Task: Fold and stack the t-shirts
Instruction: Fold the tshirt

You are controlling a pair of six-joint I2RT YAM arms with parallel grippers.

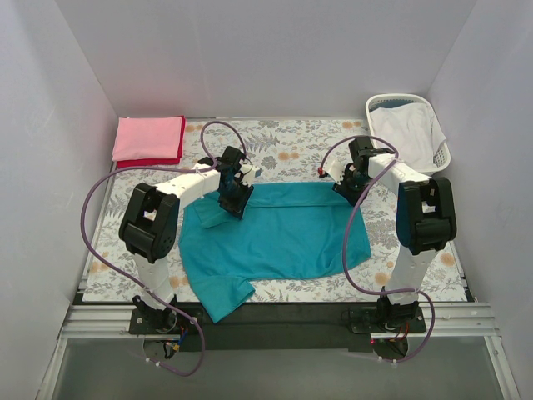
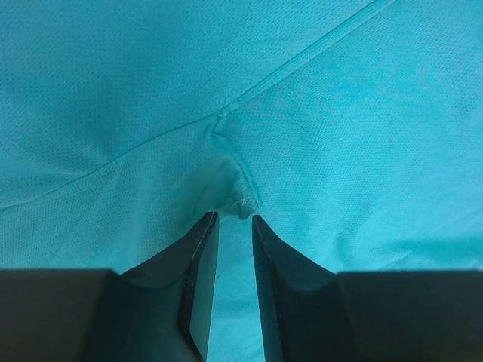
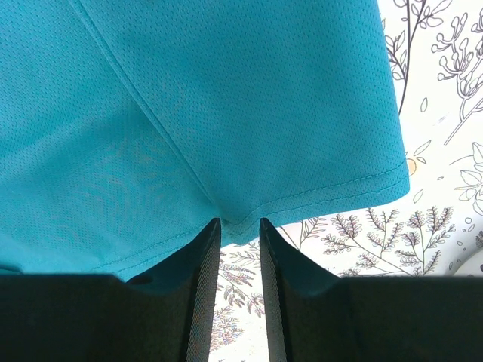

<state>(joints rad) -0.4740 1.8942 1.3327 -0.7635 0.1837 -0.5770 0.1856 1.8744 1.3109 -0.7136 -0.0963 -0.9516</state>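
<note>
Top external: white walls [image 1: 250, 50] enclose a floral tablecloth [image 1: 291, 148]; left gripper [image 1: 235, 205] and right gripper [image 1: 343, 190] are both part open at the teal t-shirt [image 1: 275, 237].

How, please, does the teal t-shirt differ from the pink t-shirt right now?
The teal t-shirt lies spread mid-table; the pink t-shirt is folded into a rectangle at the far-left corner. The left gripper and right gripper are part open at the teal one; the pink one, free of grippers, rests on a red t-shirt. Both are plain.
</note>
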